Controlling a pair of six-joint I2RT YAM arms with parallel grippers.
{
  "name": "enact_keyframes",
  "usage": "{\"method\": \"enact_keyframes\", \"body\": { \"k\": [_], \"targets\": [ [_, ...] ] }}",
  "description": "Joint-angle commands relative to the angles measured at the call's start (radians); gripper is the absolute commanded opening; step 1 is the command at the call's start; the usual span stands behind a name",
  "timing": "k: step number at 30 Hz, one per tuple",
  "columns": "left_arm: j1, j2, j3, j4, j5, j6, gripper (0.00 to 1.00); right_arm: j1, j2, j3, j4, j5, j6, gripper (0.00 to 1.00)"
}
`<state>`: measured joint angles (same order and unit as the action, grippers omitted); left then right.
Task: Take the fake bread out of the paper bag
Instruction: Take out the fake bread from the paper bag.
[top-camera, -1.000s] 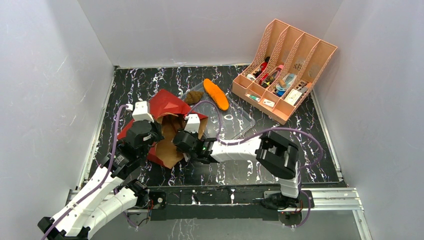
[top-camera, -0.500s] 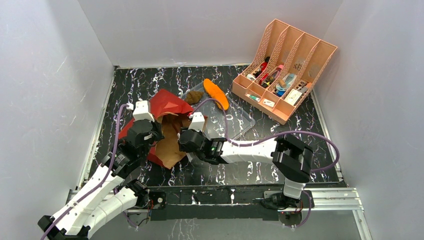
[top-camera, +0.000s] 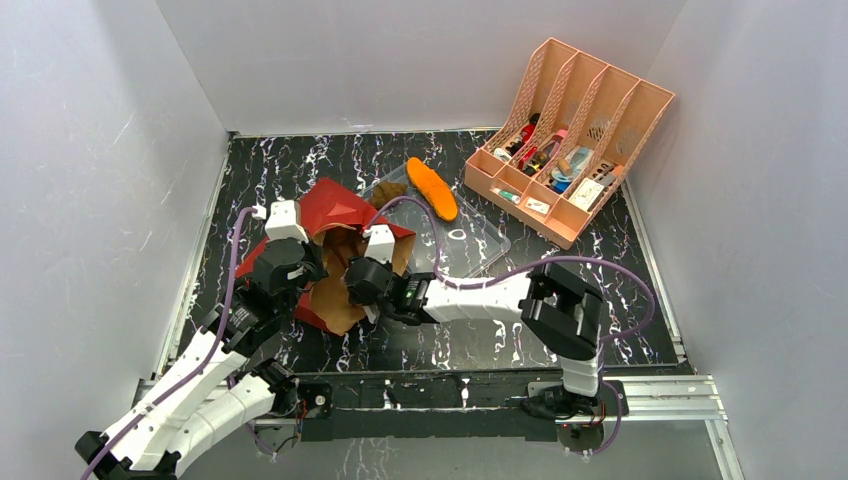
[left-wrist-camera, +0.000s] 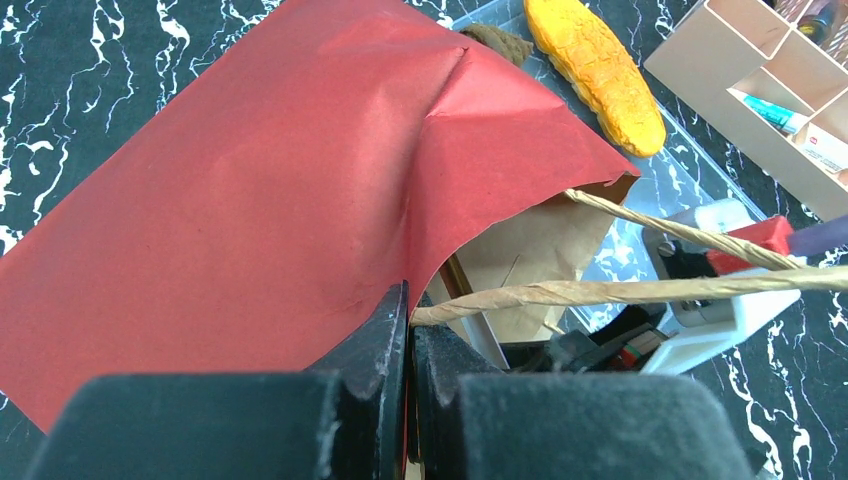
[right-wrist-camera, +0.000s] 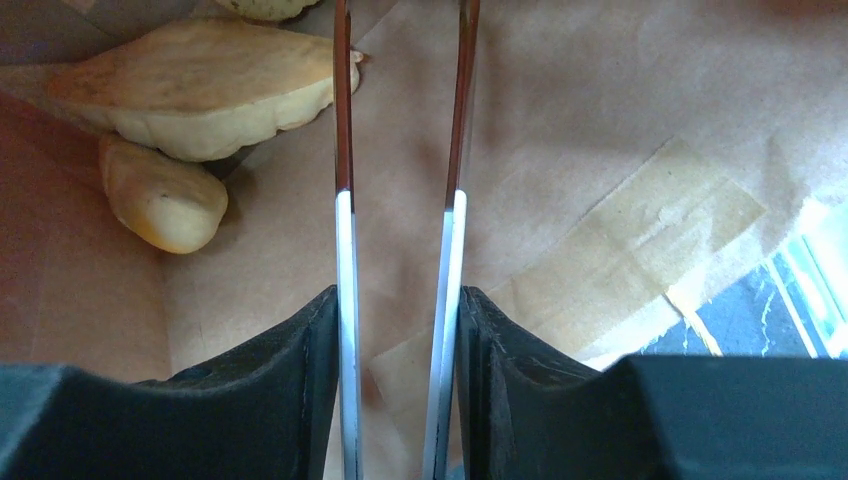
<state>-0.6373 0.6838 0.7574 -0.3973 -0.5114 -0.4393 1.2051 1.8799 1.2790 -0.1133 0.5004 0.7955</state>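
Red paper bag lies near the table's left edge, rim clamped by my left gripper. Inside, the tongs in my right gripper stand parted, empty, beside tan fake bread.

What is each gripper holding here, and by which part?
The left gripper pinches the paper bag at its mouth rim, beside the handle. The right gripper holds tongs by their arms, the tips inside the bag.

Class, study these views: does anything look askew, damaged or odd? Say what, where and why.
The paper bag lies tipped on its side, its red panel creased and buckled. The left gripper pinches the rim, holding the mouth open.
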Motion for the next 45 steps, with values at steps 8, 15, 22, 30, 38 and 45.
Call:
{"method": "enact_keyframes", "body": {
  "k": [8,15,22,30,38,45],
  "targets": [
    [-0.009,-0.006,0.026,0.003,0.022,-0.009,0.0,-0.065,0.093,0.136,0.015,0.002,-0.011,0.44],
    [-0.01,0.0,0.014,0.014,0.019,-0.007,0.0,-0.075,0.086,0.131,0.032,0.009,-0.029,0.09],
    [-0.012,0.009,0.0,0.027,-0.006,-0.012,0.0,-0.071,-0.016,0.009,0.083,-0.007,-0.037,0.0],
    [-0.012,0.057,0.017,0.032,-0.088,-0.009,0.0,-0.027,-0.245,-0.158,0.109,-0.032,-0.049,0.0],
    [-0.013,0.162,0.049,0.068,-0.163,-0.006,0.0,0.066,-0.504,-0.335,0.052,0.0,-0.014,0.0],
    [-0.012,0.262,0.115,0.069,-0.274,-0.013,0.0,0.233,-0.709,-0.414,-0.129,0.149,0.062,0.0]
  ]
}}
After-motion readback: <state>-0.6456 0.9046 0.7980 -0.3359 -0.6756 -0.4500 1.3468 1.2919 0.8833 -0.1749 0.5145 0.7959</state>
